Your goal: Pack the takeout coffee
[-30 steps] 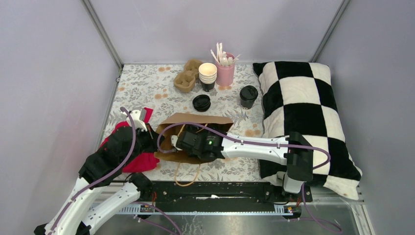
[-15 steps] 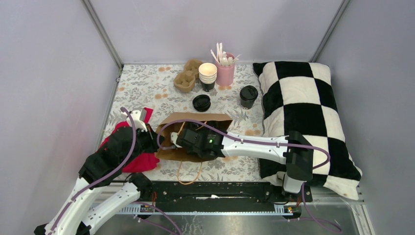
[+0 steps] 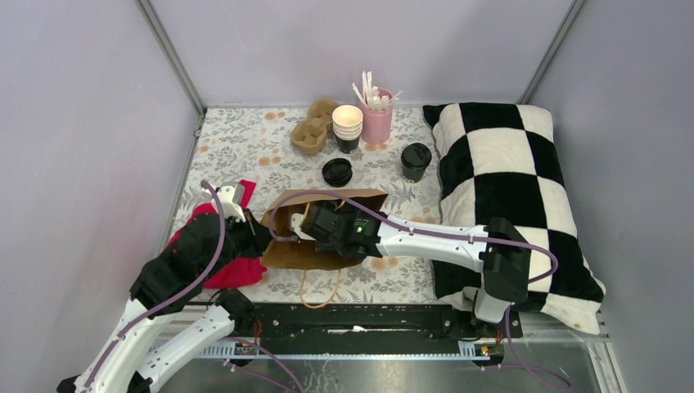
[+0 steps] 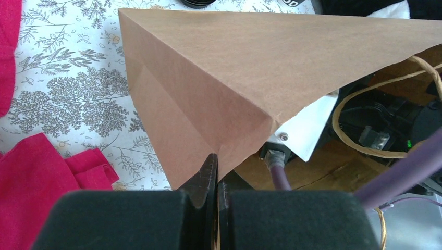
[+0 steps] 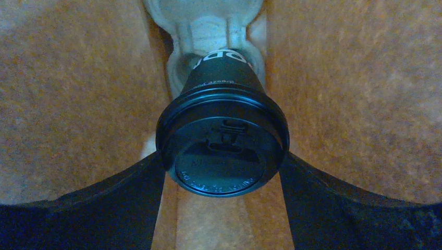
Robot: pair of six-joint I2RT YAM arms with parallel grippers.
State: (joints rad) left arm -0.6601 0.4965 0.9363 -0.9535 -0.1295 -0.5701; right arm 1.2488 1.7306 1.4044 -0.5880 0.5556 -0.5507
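A brown paper bag stands upright, open at the top, on the flowered tabletop. My left gripper is shut on the bag's edge, with paper pinched between its fingers. My right gripper is deep inside the bag. Its fingers press both sides of the lid of a takeout coffee, a black lidded cup with its base pointing away. Behind that base sits a pale moulded shape. From above only the right wrist shows at the bag's mouth. A second lidded black cup stands on the table.
Loose black lids, a stack of lidless cups, a pink cup of stirrers and a pulp carrier stand at the back. A checkered pillow fills the right side. A red cloth lies under my left arm.
My right wrist has shifted a little toward the far right with the bag's top edge moving along. The left gripper keeps its pinch in the same place.
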